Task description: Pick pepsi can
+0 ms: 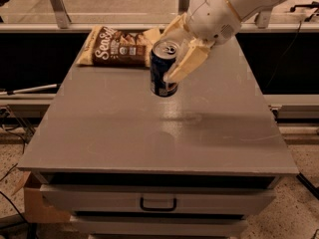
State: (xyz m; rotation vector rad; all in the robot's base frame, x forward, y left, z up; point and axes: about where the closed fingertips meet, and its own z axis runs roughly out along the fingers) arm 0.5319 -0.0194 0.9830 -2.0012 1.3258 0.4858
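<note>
The pepsi can (160, 68) is dark blue with a silver top and pull tab. It hangs above the grey table (114, 133), clear of the surface, its shadow lying on the top to the lower right. My gripper (172, 59) comes in from the upper right on a white arm and is shut on the can, one cream finger (185, 63) across its front right side and the other behind its top.
A brown chip bag (117, 47) lies flat at the table's back left, just behind the can. A drawer with a handle (158, 203) sits under the front edge. A metal rail runs behind the table.
</note>
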